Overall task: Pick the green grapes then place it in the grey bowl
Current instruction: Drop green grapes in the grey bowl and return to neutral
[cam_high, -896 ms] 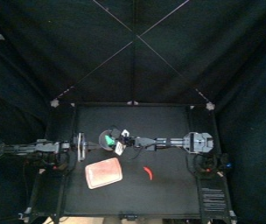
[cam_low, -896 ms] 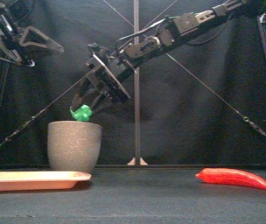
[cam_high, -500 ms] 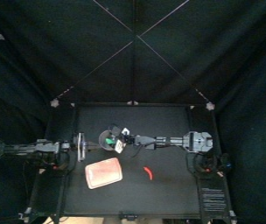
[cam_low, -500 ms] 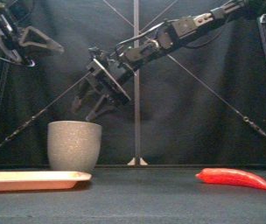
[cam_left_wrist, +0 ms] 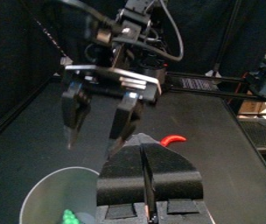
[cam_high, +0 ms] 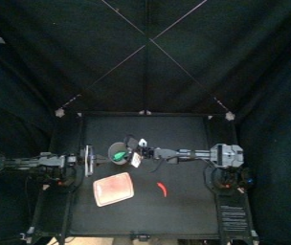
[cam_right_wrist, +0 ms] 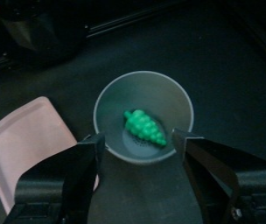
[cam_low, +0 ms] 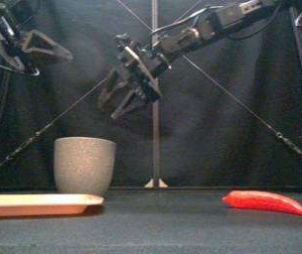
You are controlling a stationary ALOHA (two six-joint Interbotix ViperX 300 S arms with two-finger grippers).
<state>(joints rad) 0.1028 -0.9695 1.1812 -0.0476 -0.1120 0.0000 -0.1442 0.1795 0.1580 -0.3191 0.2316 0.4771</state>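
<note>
Presently finds the left gripper (cam_left_wrist: 147, 162) parked at the left side, jaws pressed together on nothing. Notes the pink tray (cam_low: 35, 204) lying flat at front left, nothing on it. Locates the grey bowl (cam_low: 84, 165) behind the tray, upright, with the green grapes (cam_right_wrist: 145, 128) lying inside on its floor, clear of any jaw. Records the change: gripped over the rim a moment ago, now dropped in. Places the right gripper (cam_low: 124, 103) above the bowl and slightly to its right, raised higher than before, jaws spread wide and empty. Logs a red pepper (cam_low: 264, 202) lying well apart at the right. Judges the placement complete; requires only withdrawal of the right arm.
</note>
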